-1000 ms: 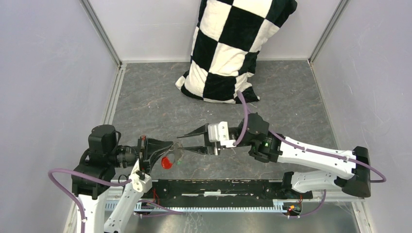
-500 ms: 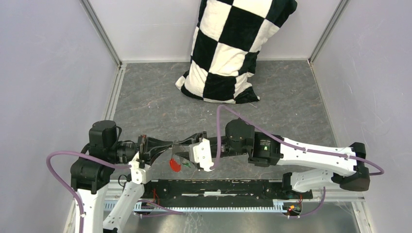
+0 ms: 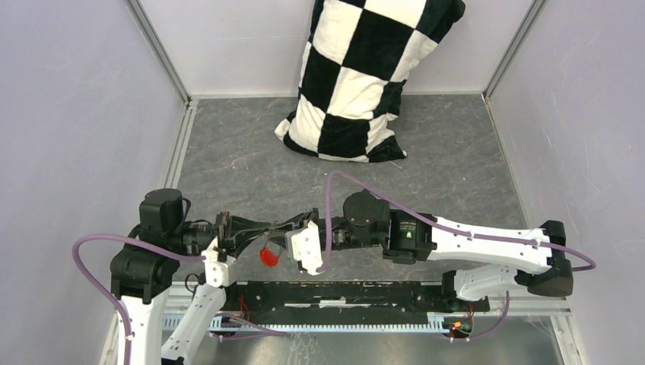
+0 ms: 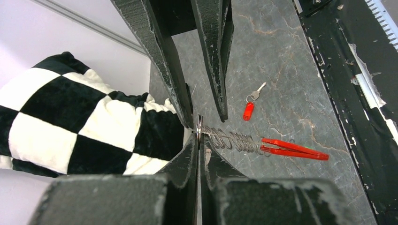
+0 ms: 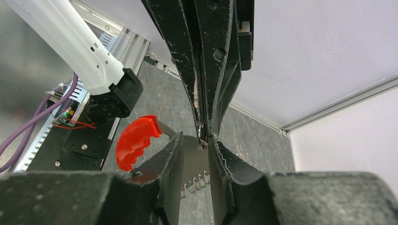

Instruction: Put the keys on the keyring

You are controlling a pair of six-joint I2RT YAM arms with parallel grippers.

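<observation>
Now my left end effector [image 4: 199, 137] clamps the keyring [image 4: 291, 149] at mid-frame. My right end effector [image 4: 206, 119] stands parted, straddling the ring wire.

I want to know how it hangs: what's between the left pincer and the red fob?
In the left wrist view, a row of small silver wire rings stretches from the shut left pincer to the red fob.

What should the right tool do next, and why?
Probably close the right tool gently on the keyring's wire loop. It stands open on either side of that loop, which the shut left tool pinches. The red key lies on the table.
</observation>
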